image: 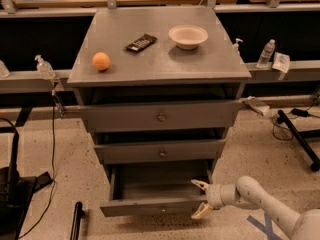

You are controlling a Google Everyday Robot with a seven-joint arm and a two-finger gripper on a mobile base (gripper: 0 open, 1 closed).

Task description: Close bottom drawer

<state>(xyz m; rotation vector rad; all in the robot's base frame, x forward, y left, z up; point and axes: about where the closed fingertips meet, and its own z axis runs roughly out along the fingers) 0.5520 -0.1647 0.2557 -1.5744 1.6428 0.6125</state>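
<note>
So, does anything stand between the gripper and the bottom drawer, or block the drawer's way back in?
Nothing visible does. The pale two-finger gripper is at the right end of the front of the dull-grey bottom drawer, fingers open. The pulled-out drawer looks empty inside, and nothing shows behind it in the grey cabinet.

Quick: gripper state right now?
Gripper: open, holding nothing, fingers straddling the right end of the bottom drawer front.

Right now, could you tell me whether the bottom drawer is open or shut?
Open: the bottom drawer is pulled well out, its inside showing. The gripper sits at its right front corner, fingers spread.
</note>
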